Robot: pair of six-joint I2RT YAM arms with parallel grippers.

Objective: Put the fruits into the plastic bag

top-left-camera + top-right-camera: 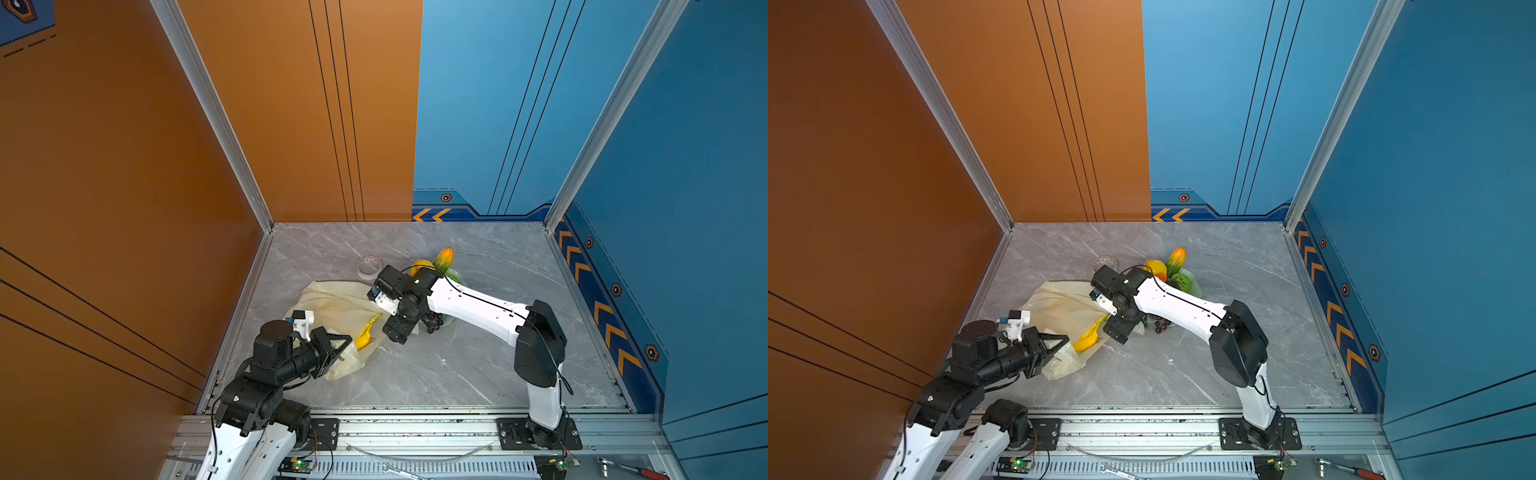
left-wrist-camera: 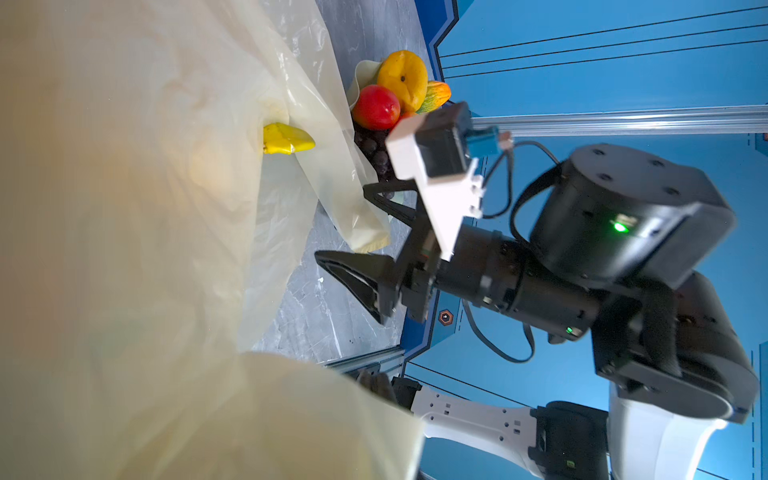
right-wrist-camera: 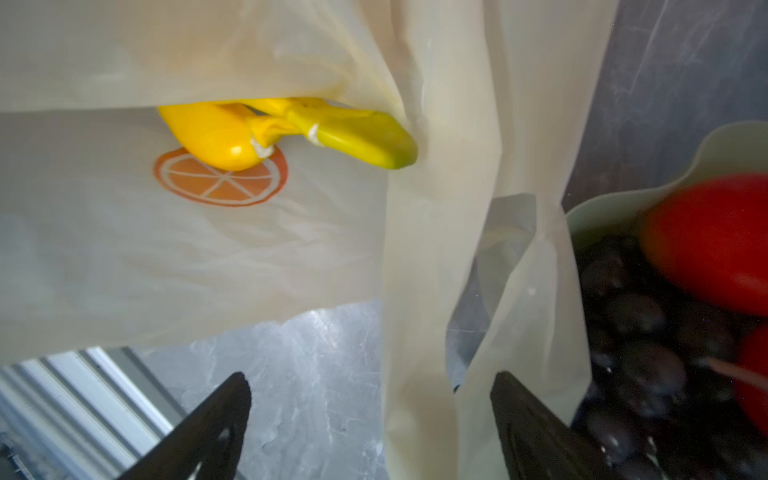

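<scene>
Pinching side: left gripper (image 1: pixel 343 343) is clamped on the near edge of the bag (image 1: pixel 332 299). Bag film fills most of its wrist view, so the fingertips are hidden there.
Right gripper (image 3: pixel 371 376): fingers (image 3: pixel 216 419) spread wide, gripping nothing. A loop handle of the bag hangs between them, and contact with either finger cannot be judged.
Banana (image 3: pixel 291 133): in the bag's mouth, resting on the lower film over a printed orange slice, its far part under the upper film.
Bag: crumpled on the table (image 1: pixel 457 365), mouth toward the right gripper.
Grapes (image 3: pixel 636 316): outside the bag, just beside its handle, at the rim of the dish (image 3: pixel 706 158).
Dish: just beside the bag, on the side away from the left gripper. Red fruit (image 2: pixel 376 107), yellow fruit (image 2: pixel 403 77), green ball (image 1: pixel 1181 281) and oblong fruit (image 1: pixel 444 258) are piled there.
Tape (image 1: pixel 369 266): on the table, near the bag's far edge.
</scene>
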